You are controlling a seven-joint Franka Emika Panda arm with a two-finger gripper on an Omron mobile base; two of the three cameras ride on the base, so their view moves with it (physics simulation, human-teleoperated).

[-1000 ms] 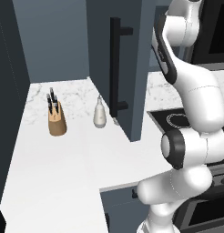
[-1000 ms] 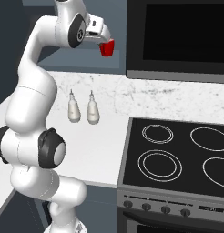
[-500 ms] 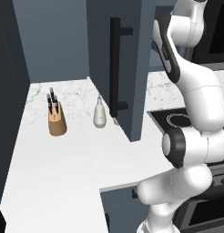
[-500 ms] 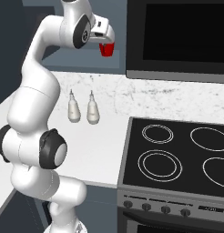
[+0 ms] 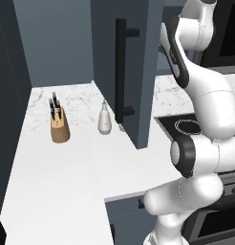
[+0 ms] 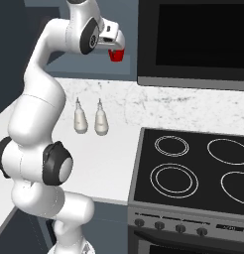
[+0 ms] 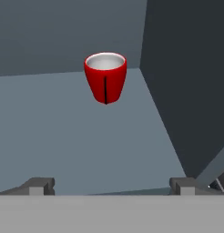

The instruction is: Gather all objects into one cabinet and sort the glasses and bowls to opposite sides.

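Gripper (image 7: pixel 112 186): two small dark finger tips standing wide apart at the bottom of the hand view, nothing between them; open. In the right base view the hand sits high, level with the wall cabinet, just beside the mug.

Small glossy red mug with a pale inside (image 7: pixel 105 77): upright on the flat slate-blue shelf (image 7: pixel 63 136) of the cabinet, ahead of the open fingers and clear of them, near the shelf's back and close to the dark side wall. Also seen in the right base view (image 6: pixel 115 54), just below the hand.

Dark slate-blue cabinet door with long black bar handle (image 5: pixel 120 72): swung open over the counter.

White marble counter (image 5: pixel 57 167): bears a wooden knife block (image 5: pixel 59 126) and a white soap bottle (image 5: pixel 105 120); neither belongs to the task.

Step in hand, as judged: reaching for the mug standing in the cabinet, not yet grasped. Other mugs and the bowl cannot be seen here.

Next move, as judged: move the open hand on to the mug and close the fingers on it.
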